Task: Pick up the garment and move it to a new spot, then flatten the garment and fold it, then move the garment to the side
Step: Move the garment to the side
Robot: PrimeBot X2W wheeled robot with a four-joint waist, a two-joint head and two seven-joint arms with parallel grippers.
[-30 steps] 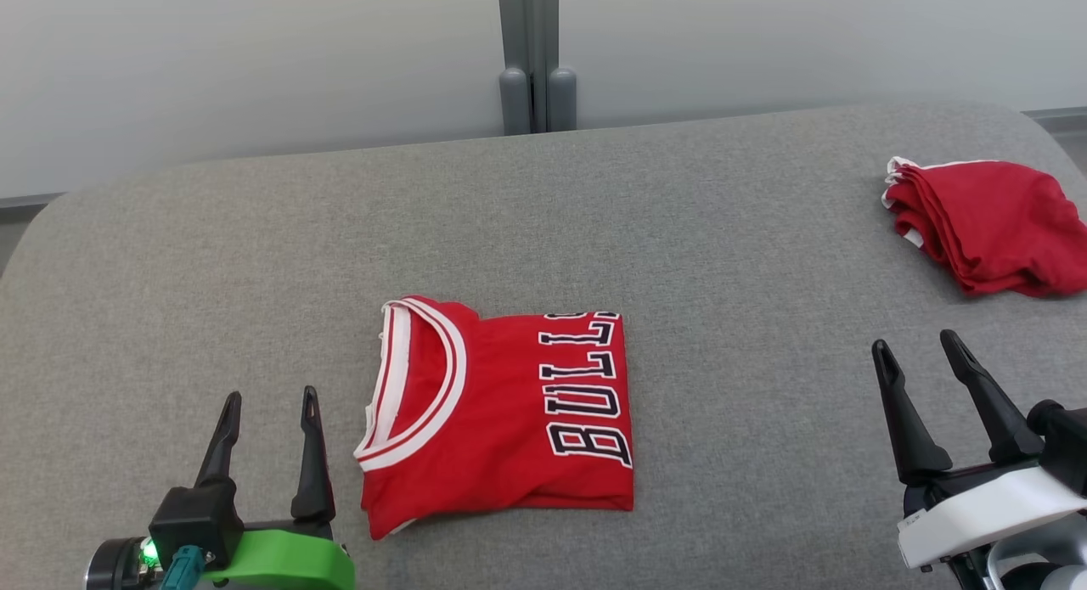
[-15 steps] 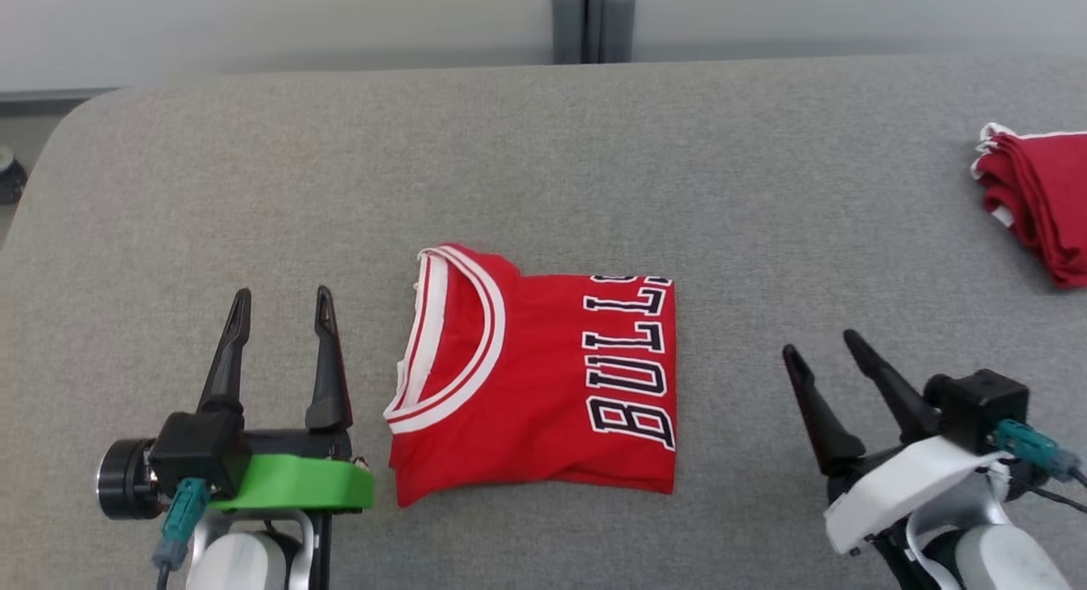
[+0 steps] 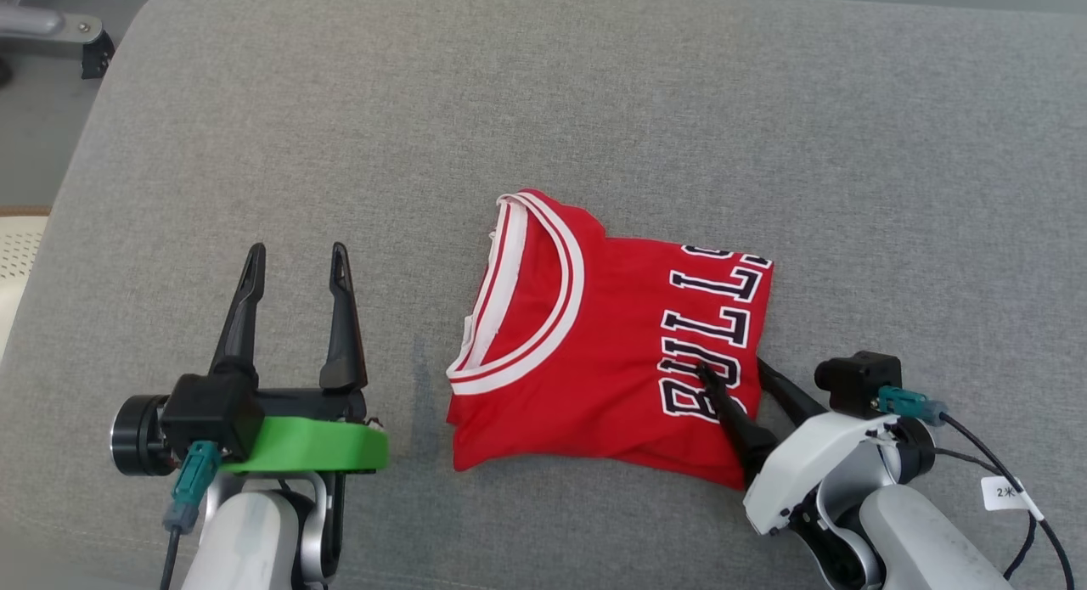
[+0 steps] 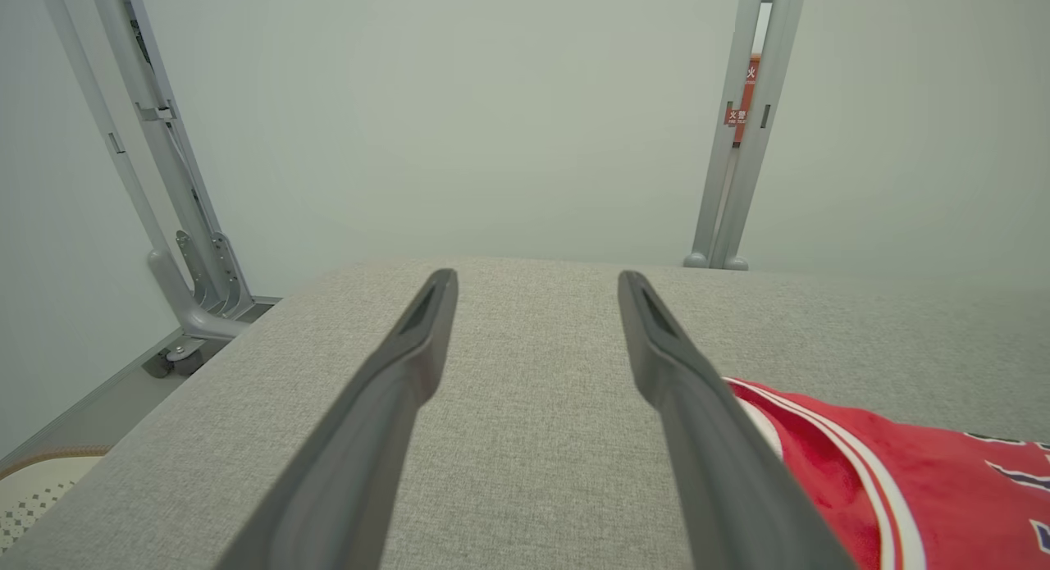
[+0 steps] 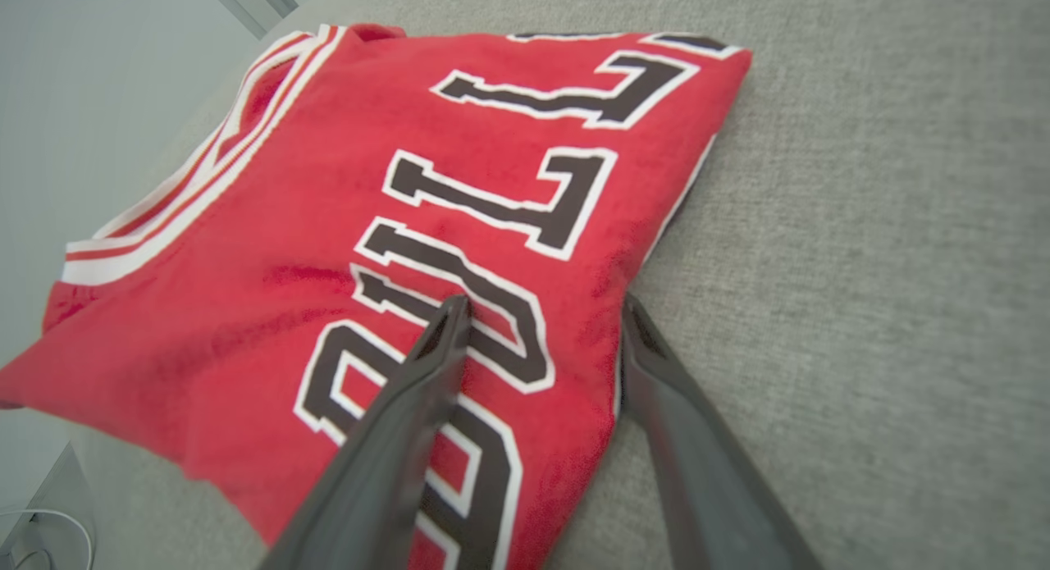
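The garment (image 3: 594,352) is a red jersey with white trim and dark "BULLS" lettering, folded into a rectangle on the grey padded table (image 3: 594,106). My right gripper (image 3: 730,368) straddles its right edge, open: one finger lies on top of the lettering, the other sits at the edge beside or under the cloth. The right wrist view shows the garment (image 5: 328,225) with the right gripper (image 5: 545,303) spanning that edge. My left gripper (image 3: 297,255) stands open and empty, left of the collar. In the left wrist view the left gripper (image 4: 533,279) points across bare table, with the garment (image 4: 902,471) at lower right.
The table's left edge drops to the floor, where a metal frame foot (image 3: 59,30) and a pale perforated object (image 3: 17,259) sit. Grey frame posts (image 4: 738,143) rise behind the table before a pale wall. Bare grey surface surrounds the garment.
The head camera has tilted down and shifted. My right gripper has moved left onto the garment's right edge, one finger over the lettering, jaws slightly narrower. The left gripper stays open beside the collar.
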